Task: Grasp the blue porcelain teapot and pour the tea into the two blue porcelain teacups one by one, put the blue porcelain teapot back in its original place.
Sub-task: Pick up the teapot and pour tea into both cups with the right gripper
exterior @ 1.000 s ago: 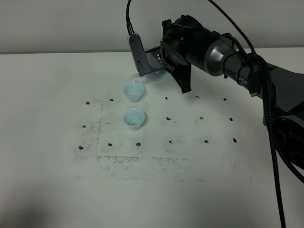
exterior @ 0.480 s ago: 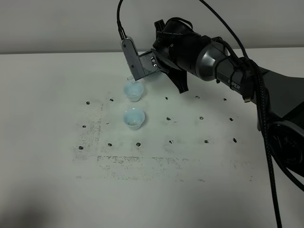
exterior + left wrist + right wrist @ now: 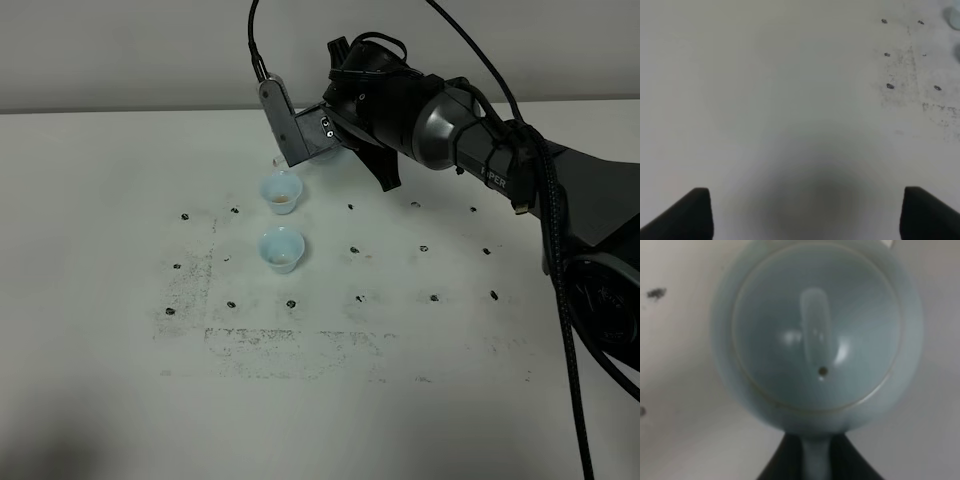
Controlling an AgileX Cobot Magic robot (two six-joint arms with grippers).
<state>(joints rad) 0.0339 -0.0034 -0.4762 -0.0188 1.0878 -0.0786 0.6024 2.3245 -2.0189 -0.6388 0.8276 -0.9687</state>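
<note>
The right claw (image 3: 816, 462) pinches the handle of the round pale-blue glazed teapot (image 3: 815, 335), held over the farther small pale-blue cup (image 3: 283, 193). Both it and the nearer cup (image 3: 281, 250) show tea, so apparently only finishing this pour and returning the teapot remain.

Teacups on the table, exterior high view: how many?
2. The far teacup stands just below the teapot held by the right claw; the near teacup stands right in front of it. None appear hidden.
</note>
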